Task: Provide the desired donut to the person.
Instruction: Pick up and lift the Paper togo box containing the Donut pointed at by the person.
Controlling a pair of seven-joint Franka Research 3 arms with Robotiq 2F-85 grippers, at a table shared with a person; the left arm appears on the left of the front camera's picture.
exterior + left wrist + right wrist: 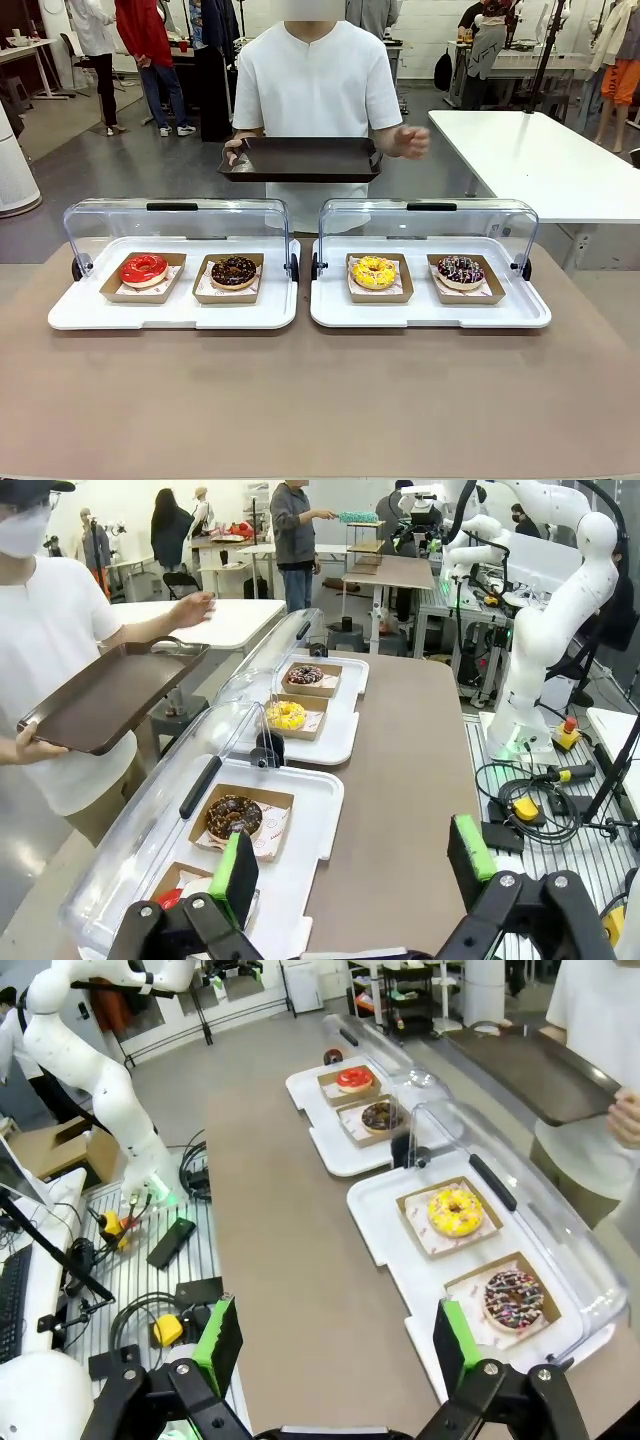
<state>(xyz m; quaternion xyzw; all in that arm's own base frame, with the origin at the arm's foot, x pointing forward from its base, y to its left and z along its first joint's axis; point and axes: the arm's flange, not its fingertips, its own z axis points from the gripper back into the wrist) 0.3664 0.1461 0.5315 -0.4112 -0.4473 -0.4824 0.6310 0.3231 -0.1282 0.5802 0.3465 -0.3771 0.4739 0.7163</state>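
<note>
Well, the long brown table (320, 400) runs between the robot and the person (318, 80), who stands at the far side in a white shirt holding a brown tray (300, 158) level at waist height. The person's free hand (410, 141) is lifted just beside the tray's end, pointing at nothing I can make out.

Two white cases sit side by side on the table, their clear lids tipped back so the fronts are open. The left case (170, 315) has a red donut (143, 268) and a chocolate donut (234, 270). The right case (430, 315) has a yellow donut (374, 271) and a dark sprinkled donut (460, 269). Each one rests in its own little cardboard boat.

The left gripper (353, 862) hangs off to the side of its case with its green pads wide apart and nothing between them. The right gripper (337, 1342) is likewise spread and empty, above the table edge beside the right case.

I'd say this is the very start: the robot is waiting to learn which donut is wanted (nothing here settles that). Next, whichever arm is nearer should reach under the lid, take that donut by its boat, and carry it across onto the brown tray.
</note>
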